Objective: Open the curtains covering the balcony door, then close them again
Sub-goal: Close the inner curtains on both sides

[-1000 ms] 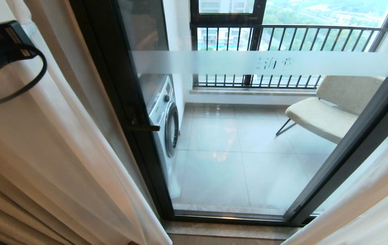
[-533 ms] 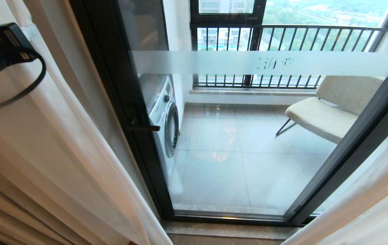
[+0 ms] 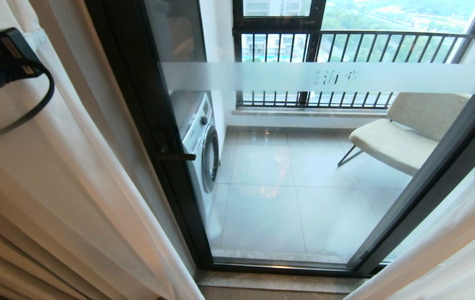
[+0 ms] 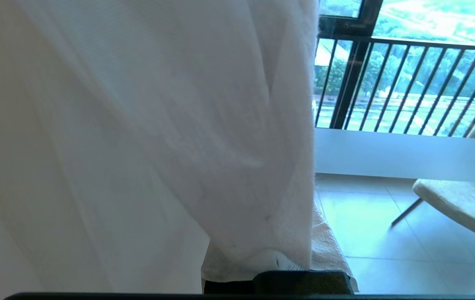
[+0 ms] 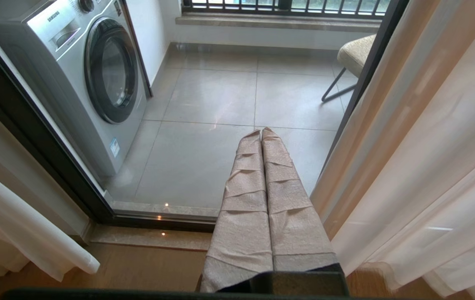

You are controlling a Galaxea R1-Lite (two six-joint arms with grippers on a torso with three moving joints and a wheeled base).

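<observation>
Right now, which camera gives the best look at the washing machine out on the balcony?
The right wrist view: the washing machine fills its upper corner, showing the round door, control panel and brand name. The head view shows only a narrow slice beside the balcony door frame. In the left wrist view the sheer curtain hides it.

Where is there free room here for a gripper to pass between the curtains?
Free: the gap before the glass balcony door, between the left white sheer curtain and the right white sheer curtain. Crowded: the left side, where the left gripper is buried in fabric.
</observation>
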